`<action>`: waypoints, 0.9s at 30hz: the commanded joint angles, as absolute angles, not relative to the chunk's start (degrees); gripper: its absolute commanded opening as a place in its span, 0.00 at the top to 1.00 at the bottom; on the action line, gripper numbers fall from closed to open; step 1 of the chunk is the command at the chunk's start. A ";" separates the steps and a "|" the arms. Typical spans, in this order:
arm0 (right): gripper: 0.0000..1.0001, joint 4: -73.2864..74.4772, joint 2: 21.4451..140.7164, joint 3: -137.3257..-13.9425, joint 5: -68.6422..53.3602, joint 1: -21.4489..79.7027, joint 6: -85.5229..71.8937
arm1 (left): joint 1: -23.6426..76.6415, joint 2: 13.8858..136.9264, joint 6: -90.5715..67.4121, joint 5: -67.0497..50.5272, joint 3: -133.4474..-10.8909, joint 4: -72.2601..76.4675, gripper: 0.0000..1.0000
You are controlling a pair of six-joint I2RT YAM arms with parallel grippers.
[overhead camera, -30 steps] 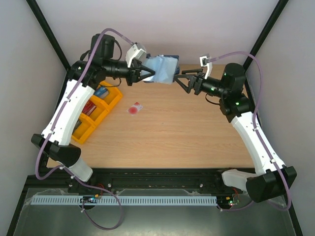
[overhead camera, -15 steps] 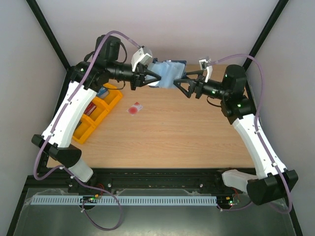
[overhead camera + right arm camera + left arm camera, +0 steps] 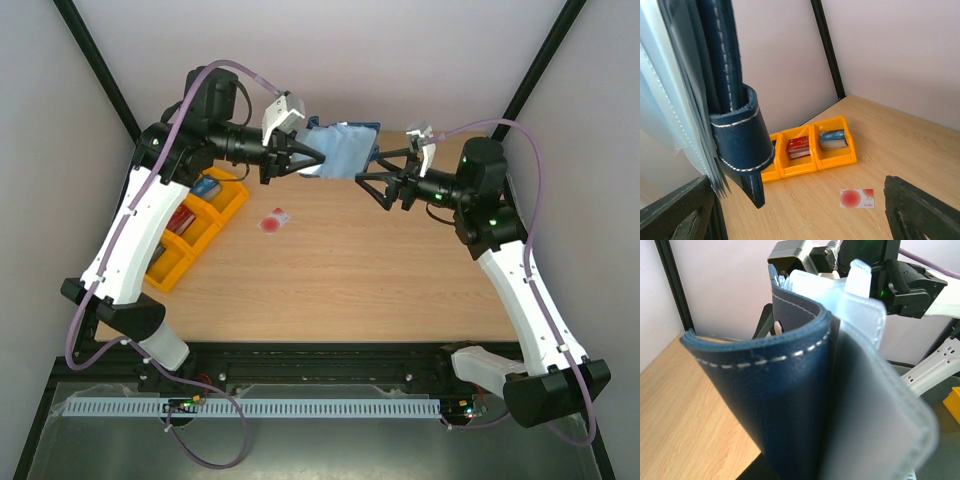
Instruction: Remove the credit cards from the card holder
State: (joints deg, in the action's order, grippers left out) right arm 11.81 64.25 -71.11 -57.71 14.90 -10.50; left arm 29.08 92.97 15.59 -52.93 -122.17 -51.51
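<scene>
1. Card holder [image 3: 345, 148]: navy, folded open, lifted clear of the surface [image 3: 350, 280] at the far edge. It has drifted a little to the right over the last second.
2. Left arm [image 3: 150, 220]: its jaws are clamped on the left end of the card holder and carry it alone. That grip has not changed.
3. Right arm [image 3: 510, 270]: its jaws have spread wider in the last second and closed in on the holder's right end. They stand well apart with nothing between them.
4. Relation, right wrist view: the holder's edge and snap tab [image 3: 742, 145] hang just above and inside one finger [image 3: 675, 215]. The other finger [image 3: 920, 210] is well apart from it. I cannot tell whether there is contact.
5. White card [image 3: 275, 221], red round mark: flat on the surface, near the orange tray [image 3: 238, 197] and well apart from both arms. Its place is unchanged.
6. No other loose card shows. Whether one sits in the pockets cannot be told.
7. Reading: one card is out. The widened jaws suggest an approach to pinch a card or pocket edge, so the task looks about half done.
</scene>
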 commanded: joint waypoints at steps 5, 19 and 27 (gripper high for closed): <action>0.09 12.69 64.86 -73.04 -57.20 14.33 -9.91 | 29.36 92.03 17.93 -55.98 -124.46 -52.71 0.98; 0.09 -9.67 66.39 -72.16 -63.59 17.72 -30.61 | 32.61 93.48 18.21 -54.86 -125.45 -53.00 0.98; 0.18 -10.42 67.22 -72.34 -69.79 23.35 -33.08 | 32.61 93.95 18.11 -53.93 -125.55 -52.89 0.98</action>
